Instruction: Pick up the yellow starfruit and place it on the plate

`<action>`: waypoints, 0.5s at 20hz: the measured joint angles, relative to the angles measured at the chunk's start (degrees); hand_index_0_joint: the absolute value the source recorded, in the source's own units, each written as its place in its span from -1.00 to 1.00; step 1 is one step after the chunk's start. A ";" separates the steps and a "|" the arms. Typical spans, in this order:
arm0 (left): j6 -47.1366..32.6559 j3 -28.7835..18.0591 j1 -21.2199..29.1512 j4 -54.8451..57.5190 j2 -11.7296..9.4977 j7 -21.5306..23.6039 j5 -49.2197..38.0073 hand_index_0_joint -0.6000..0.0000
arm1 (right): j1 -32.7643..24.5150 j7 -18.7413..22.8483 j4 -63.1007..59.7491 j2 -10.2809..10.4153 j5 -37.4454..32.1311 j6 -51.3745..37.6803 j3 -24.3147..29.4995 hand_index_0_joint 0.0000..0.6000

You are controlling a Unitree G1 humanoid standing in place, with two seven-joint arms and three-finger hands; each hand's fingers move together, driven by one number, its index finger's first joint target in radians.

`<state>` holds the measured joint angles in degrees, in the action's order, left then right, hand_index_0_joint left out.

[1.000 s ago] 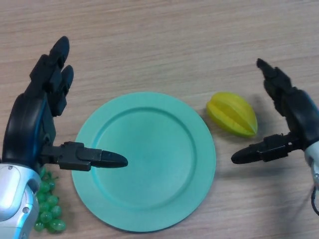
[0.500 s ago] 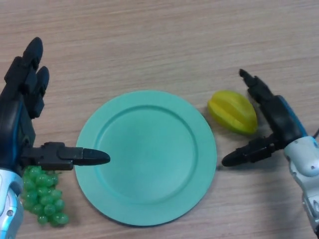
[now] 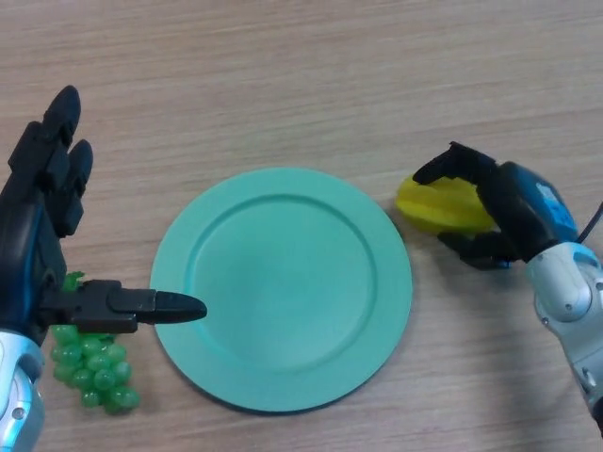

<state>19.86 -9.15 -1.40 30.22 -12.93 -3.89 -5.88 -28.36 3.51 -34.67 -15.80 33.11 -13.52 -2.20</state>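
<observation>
The right hand (image 3: pixel 504 212) has its fingers curled over the far side of the yellow starfruit (image 3: pixel 441 207) and its thumb tucked in at the near side, so the fruit sits clasped inside the grip (only its plate-facing half shows). The starfruit lies on the wooden table (image 3: pixel 301 75) just off the right rim of the green plate (image 3: pixel 283 301). At the plate's left rim the left hand (image 3: pixel 47 235) is spread wide, thumb reaching over the rim, above green grapes (image 3: pixel 94 363).

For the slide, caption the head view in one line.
Right hand curled around the yellow starfruit beside the green plate; left hand open above green grapes.
</observation>
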 measured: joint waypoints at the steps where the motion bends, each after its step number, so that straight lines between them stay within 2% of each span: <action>1: -0.04 0.00 -0.12 -0.01 0.01 0.01 0.00 1.00 | 0.10 -0.10 1.14 -0.01 -0.44 1.55 0.02 1.00; 5: -0.13 -0.01 -0.28 0.06 0.02 0.01 -0.15 1.00 | 1.10 -1.04 10.71 -0.02 -6.10 6.04 0.13 1.00; 7: -0.13 -0.12 -0.27 0.10 0.02 0.01 -0.19 1.00 | 1.70 -1.83 17.35 0.63 -10.33 9.42 0.15 1.00; 10: -0.13 -0.33 -0.27 0.37 0.02 0.11 -1.61 1.00 | 2.42 -2.95 21.67 1.58 -12.15 11.12 0.15 1.00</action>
<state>19.73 -9.47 -1.67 30.59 -12.91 -3.78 -7.49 -25.95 0.55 -13.00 -14.23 20.96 -2.40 -2.05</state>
